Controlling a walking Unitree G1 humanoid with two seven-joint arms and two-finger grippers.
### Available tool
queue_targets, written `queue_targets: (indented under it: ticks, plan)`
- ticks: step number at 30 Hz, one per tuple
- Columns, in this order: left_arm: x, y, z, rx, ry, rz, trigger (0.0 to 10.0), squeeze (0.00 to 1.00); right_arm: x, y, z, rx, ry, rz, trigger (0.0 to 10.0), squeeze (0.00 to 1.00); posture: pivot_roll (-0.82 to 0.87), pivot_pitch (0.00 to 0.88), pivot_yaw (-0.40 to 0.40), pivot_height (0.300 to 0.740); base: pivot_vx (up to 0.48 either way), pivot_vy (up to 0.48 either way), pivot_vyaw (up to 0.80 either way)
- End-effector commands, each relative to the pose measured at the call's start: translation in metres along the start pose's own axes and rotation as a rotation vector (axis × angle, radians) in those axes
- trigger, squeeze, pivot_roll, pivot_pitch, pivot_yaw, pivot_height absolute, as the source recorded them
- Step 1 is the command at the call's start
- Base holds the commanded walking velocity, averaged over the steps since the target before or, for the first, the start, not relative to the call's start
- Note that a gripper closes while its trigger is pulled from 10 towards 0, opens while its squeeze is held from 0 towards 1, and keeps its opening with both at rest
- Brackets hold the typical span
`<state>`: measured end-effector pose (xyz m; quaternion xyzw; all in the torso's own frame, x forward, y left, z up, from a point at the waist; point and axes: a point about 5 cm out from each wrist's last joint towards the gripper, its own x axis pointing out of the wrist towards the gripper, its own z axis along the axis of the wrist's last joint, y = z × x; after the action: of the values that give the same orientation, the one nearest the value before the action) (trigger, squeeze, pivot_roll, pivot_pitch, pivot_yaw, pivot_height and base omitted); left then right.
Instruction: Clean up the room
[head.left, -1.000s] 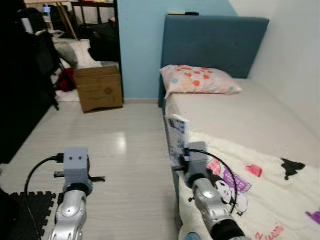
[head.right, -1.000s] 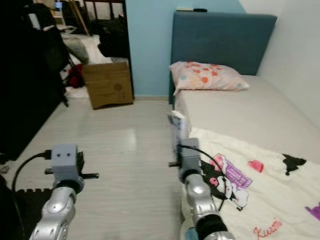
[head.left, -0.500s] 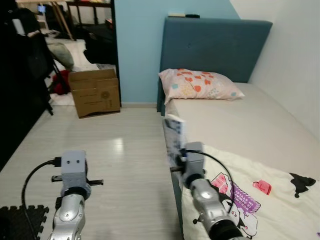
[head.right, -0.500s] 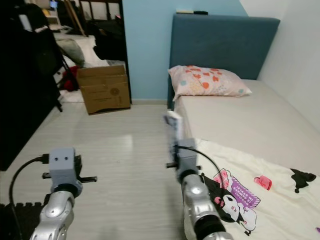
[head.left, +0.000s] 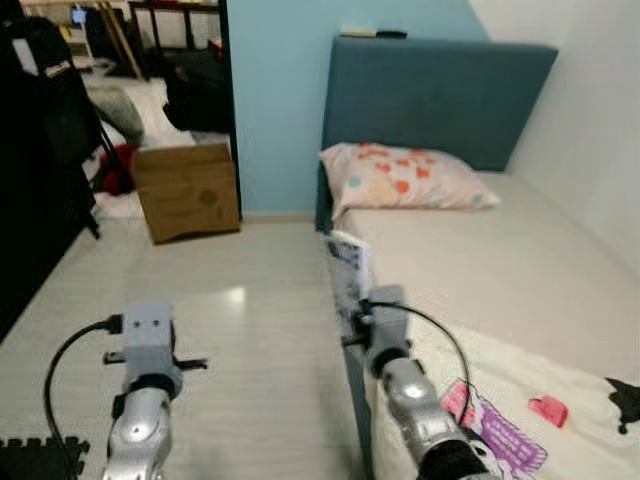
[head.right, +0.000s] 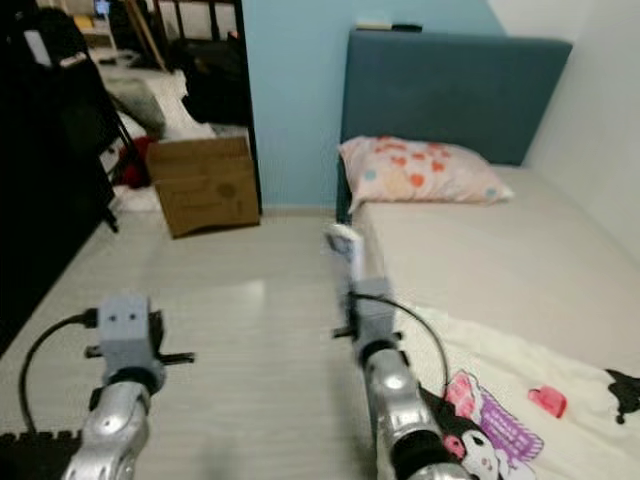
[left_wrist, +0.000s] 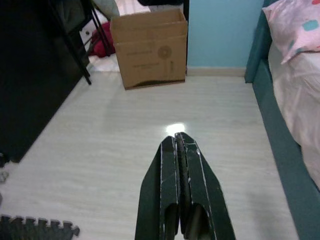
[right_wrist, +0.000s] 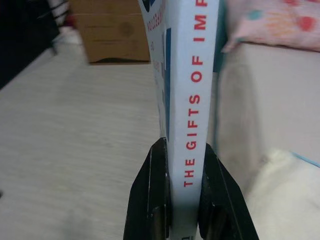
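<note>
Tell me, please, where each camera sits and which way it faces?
Eye views: on the head, facing forward and down at floor, bed and box; both arms show, the right gripper holding a book.
Left wrist: along the shut left gripper toward the box.
Right wrist: along fingers clamping the book's spine.
Shared: box, pillow.

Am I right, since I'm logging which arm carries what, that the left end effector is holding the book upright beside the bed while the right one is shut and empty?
Not quite: the sides are swapped. The right end effector holds the book upright beside the bed, as the right wrist view shows. The left end effector is shut and empty.
</note>
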<state>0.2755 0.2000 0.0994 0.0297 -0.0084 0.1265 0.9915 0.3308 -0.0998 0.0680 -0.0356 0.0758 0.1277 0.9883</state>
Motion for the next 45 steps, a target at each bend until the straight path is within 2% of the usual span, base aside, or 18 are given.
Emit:
queue_targets:
  ticks: [1, 7, 12, 45]
  plan:
    - [-0.0015, -0.0031, -0.0021, 0.002, 0.006, -0.010, 10.0, 0.00, 0.0003, -0.0110, 0.0050, -0.011, -0.020, -0.030, 10.0, 0.00, -0.02, 0.080, -0.051, 0.740, 0.364, 0.000, 0.80]
    - [-0.0017, -0.0032, -0.0025, 0.004, 0.007, -0.010, 10.0, 0.00, 0.0002, -0.0108, 0.0053, -0.017, -0.027, -0.033, 10.0, 0.00, -0.02, 0.078, -0.053, 0.740, 0.369, 0.000, 0.75]
    - [-0.0012, -0.0022, -0.0028, 0.009, 0.008, -0.009, 10.0, 0.00, 0.0002, -0.0132, 0.0051, 0.022, -0.026, -0.049, 10.0, 0.00, -0.02, 0.075, -0.051, 0.740, 0.365, 0.000, 0.00]
    - [0.0022, -0.0032, -0.0019, 0.008, 0.004, -0.019, 10.0, 0.00, 0.0019, -0.0129, 0.0071, 0.032, -0.035, -0.057, 10.0, 0.00, -0.02, 0.076, -0.044, 0.740, 0.367, 0.000, 0.00]
